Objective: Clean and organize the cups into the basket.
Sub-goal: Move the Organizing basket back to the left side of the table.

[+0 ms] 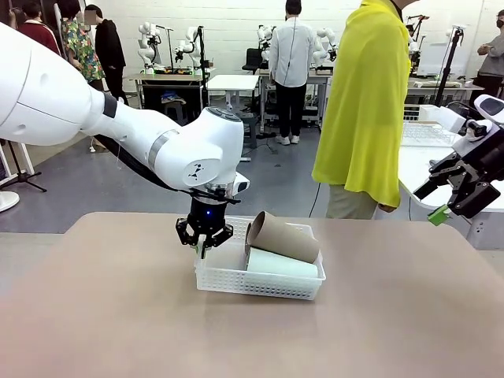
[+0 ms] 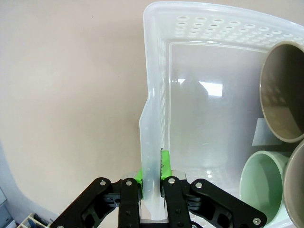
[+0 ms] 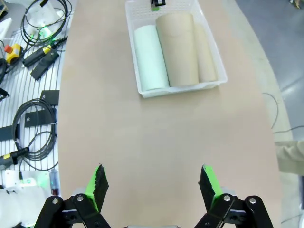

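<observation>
Tan and matte, the bench (image 1: 118, 315) carries the white lattice basket (image 1: 236, 277) near its middle, with a person in a yellow top (image 1: 364, 102) standing at the far side. In the basket lie three cups on their sides: a pale mint green cup (image 1: 282, 264) along the near side, a brown-taupe cup (image 1: 282, 238) resting tilted on top beside it, and a second brown-taupe cup (image 3: 205, 59) along the far wall.

From the left, the left tool (image 1: 204, 246) comes straight down onto the basket's left end. Its green pads (image 2: 165, 163) are pinched on the rolled rim (image 2: 151, 142) of that short wall, one pad outside, one inside the basket. The cups' open mouths face this tool, lying just inside the basket from it and not touching it.

At the bench's right edge, the right tool (image 3: 153, 183) hangs well apart from the basket, its jaws spread wide with nothing between them. From its wrist view the cups lie side by side, far ahead of its fingertips.
</observation>
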`<state>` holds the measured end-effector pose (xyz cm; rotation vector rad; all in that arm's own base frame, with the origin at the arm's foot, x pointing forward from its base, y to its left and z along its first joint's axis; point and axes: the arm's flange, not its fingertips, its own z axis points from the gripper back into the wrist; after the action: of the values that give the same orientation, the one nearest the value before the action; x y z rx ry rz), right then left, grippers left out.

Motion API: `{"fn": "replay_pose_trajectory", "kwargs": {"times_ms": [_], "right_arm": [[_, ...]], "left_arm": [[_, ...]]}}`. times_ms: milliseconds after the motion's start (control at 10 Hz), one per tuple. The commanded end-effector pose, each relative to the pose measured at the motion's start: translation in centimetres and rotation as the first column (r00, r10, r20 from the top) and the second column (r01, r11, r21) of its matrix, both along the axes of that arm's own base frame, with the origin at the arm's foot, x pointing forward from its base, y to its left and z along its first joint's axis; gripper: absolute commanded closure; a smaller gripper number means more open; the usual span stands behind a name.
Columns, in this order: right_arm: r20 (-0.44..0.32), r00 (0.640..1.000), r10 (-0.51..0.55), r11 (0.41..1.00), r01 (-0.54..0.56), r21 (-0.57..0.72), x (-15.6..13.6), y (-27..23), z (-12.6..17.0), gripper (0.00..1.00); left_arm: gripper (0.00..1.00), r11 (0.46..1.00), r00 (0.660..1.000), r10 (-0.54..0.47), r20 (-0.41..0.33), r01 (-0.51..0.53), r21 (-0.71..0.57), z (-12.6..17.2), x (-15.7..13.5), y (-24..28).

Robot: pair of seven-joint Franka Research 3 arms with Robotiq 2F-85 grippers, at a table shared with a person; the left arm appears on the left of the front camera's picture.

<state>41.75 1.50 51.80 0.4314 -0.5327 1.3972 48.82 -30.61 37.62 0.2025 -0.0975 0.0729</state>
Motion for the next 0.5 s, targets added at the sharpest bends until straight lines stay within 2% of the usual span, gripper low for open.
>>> {"fn": "replay_pose_trajectory", "kwargs": {"times_ms": [0, 400], "right_arm": [[-0.007, 1.000, -0.016, 1.000, 0.016, -0.009, 0.24, 0.20, 0.21, 0.00], [-0.001, 1.000, -0.001, 1.000, 0.001, 0.000, 0.00, 0.00, 0.00, 0.00]], "left_arm": [[1.00, 1.000, 1.000, -0.003, -0.003, 0.003, 0.006, -0.19, -0.13, 0.12], [1.00, 1.000, 1.000, -0.003, -0.003, 0.003, 0.006, -0.19, -0.13, 0.12]]}}
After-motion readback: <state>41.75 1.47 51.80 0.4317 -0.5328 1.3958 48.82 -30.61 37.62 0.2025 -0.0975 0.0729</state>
